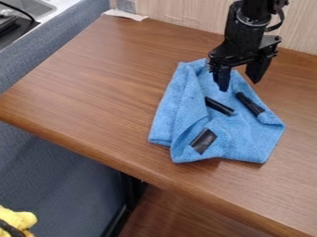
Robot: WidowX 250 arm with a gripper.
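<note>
- Blue cloth (pixel 186 111): lies on the wooden table (pixel 93 88), right of the middle of the view, partly folded and creased, its lower edge near the table's front edge. The left side is doubled over in a long fold, and the lower part has a turned-over flap.
- Black gripper (pixel 239 84): hangs over the top end of the cloth, its two fingers spread well apart with a wide gap between them. Nothing is held in that gap. One finger is in front of the cloth's upper part, the other by its upper right edge; whether either touches the fabric I cannot tell.
- Black arm (pixel 246 21): comes in from the top edge, right of the middle.
- Three dark strips on the cloth: an upper left strip (pixel 219 106) and an upper right strip (pixel 250 103), both slanting down to the right, and a shorter, wider lower strip (pixel 202 140) on the turned-over flap.
- Metal basin (pixel 42 6): partly in view in the upper left corner, with a dark object (pixel 7 24) at its near side and a black cable beside it. Whether that object sits inside the basin I cannot tell.
- Yellow item (pixel 18 218): at the lower left corner, below the table's level, with a black band across it.
</note>
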